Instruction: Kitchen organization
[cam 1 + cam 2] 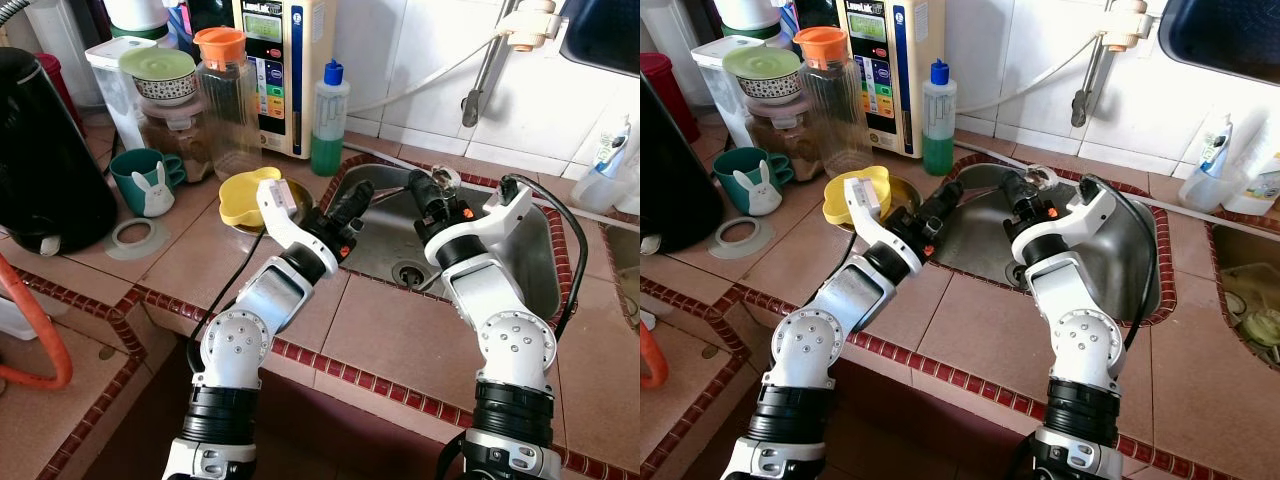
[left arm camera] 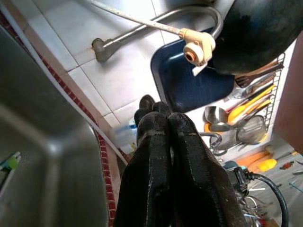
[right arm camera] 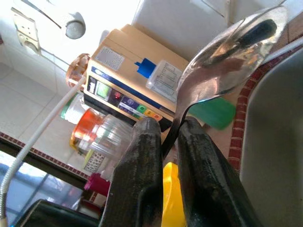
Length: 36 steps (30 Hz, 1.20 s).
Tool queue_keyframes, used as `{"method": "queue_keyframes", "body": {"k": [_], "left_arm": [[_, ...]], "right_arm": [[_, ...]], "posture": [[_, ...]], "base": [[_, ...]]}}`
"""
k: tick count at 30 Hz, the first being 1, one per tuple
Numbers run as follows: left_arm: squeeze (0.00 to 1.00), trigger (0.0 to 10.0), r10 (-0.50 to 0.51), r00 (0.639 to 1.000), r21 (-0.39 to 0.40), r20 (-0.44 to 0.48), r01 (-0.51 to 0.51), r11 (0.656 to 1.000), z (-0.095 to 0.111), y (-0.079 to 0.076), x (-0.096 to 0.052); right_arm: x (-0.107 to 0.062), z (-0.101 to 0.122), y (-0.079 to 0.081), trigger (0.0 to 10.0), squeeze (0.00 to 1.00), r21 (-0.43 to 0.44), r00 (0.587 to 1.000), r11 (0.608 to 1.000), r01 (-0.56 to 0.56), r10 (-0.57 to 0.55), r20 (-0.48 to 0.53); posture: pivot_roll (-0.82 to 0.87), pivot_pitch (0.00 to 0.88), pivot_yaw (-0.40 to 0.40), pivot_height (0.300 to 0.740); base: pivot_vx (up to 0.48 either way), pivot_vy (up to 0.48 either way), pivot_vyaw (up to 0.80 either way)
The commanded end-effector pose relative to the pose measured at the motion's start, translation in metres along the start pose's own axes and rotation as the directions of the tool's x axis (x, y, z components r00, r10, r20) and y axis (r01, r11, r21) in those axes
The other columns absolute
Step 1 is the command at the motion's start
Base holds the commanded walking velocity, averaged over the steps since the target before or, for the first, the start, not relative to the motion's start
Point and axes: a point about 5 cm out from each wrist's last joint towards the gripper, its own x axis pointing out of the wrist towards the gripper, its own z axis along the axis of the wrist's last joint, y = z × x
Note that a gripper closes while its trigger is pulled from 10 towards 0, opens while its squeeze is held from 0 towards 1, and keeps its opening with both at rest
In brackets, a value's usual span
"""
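Note:
My right gripper (image 1: 426, 190) hangs over the steel sink (image 1: 525, 275), shut on the handle of a metal spoon (image 1: 445, 180). In the right wrist view the spoon's shiny bowl (image 3: 232, 52) sticks out past the two black fingers (image 3: 142, 146) that pinch its stem. My left gripper (image 1: 354, 201) is over the sink's left rim, close beside the right one. Its fingers (image 2: 156, 142) are pressed together with nothing between them. The drain (image 1: 405, 272) lies below both grippers.
A yellow lid on a dish (image 1: 248, 195) lies left of the sink on the tiled counter. Behind it stand a green soap bottle (image 1: 328, 120), an orange-lidded jar (image 1: 225, 95), a teal bunny mug (image 1: 145, 182) and a black appliance (image 1: 45, 160). A second basin (image 1: 1250, 300) holds dishes at right.

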Motion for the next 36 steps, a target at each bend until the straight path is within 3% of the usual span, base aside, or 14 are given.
{"method": "queue_keyframes", "body": {"k": [1,13,14,36], "left_arm": [[0.00,10.0,-0.149,0.978,-0.076,-0.147,0.139,0.987,-0.037,-0.032,0.016],[0.00,10.0,-0.111,0.964,-0.019,-0.240,0.110,0.994,-0.047,-0.023,0.011],[1.00,10.0,-0.100,0.965,-0.008,-0.242,0.101,0.995,-0.047,-0.021,0.010],[1.00,10.0,-0.068,0.956,0.076,-0.285,0.093,0.993,-0.053,-0.014,0.006]], "right_arm": [[0.008,-0.002,0.014,0.0,0.00,-0.008,0.999,0.999,-0.037,0.037,-0.009],[0.008,0.003,0.011,0.0,0.00,-0.017,1.000,1.000,-0.020,0.020,0.014],[0.008,0.004,0.010,0.0,0.00,-0.020,1.000,1.000,-0.014,0.014,0.017],[0.007,0.015,0.001,0.0,0.00,-0.089,0.996,0.995,0.051,-0.045,0.072]], "posture": [[0.04,0.000,-0.021,0.740],[0.04,0.000,-0.021,0.740],[0.04,0.000,-0.022,0.740],[0.04,0.000,-0.023,0.740]], "base": [[0.000,0.000,0.00],[0.000,0.000,0.00],[0.000,0.000,0.00],[0.000,0.000,0.00]]}}
